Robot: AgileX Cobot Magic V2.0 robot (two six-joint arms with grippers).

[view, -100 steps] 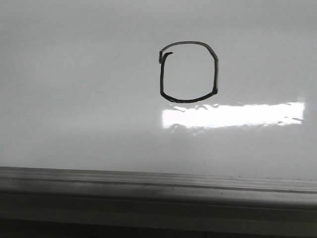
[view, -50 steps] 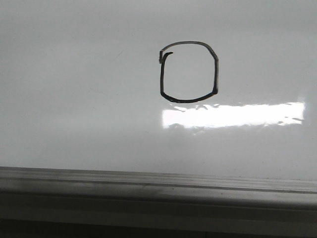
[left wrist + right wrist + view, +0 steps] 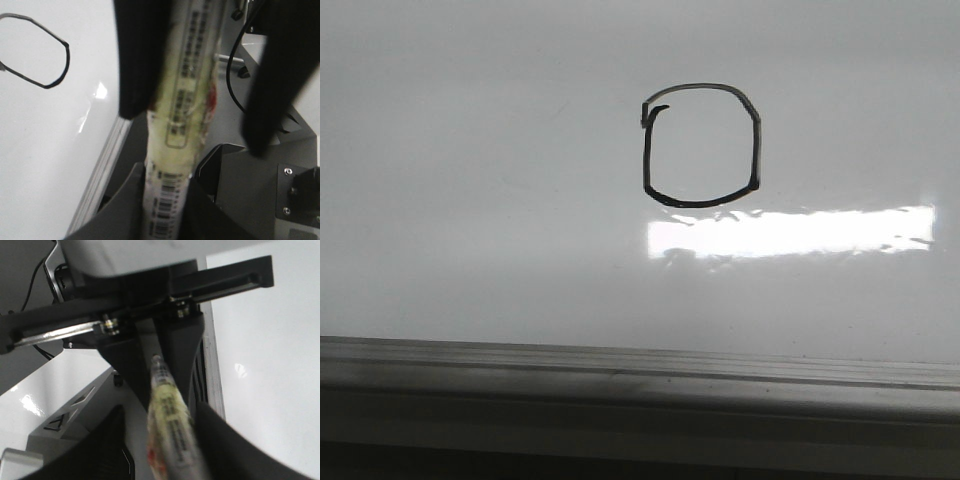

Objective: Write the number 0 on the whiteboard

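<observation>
The number 0 (image 3: 700, 145) is drawn on the whiteboard (image 3: 470, 200) as 1 closed, squarish black loop with a small hook at its upper-left corner. A bright band of glare (image 3: 790, 232) lies just below it, and the grey frame strip (image 3: 620, 360) runs along the board's near edge. The loop sits well apart from both sets of jaws, out on the board surface beyond the frame and off to one side of them. The left gripper (image 3: 167, 200) has its 2 jaws pressed in on either side of a yellowish marker (image 3: 185, 100) with printed text and a barcode, so it looks clenched on it. The marker's barrel runs straight out from between them. Further along the barrel is the right gripper (image 3: 195, 132), whose 2 black jaws stand wide apart around the marker: 1 lies against the barrel and the other is clear of it, so this grip looks released.
</observation>
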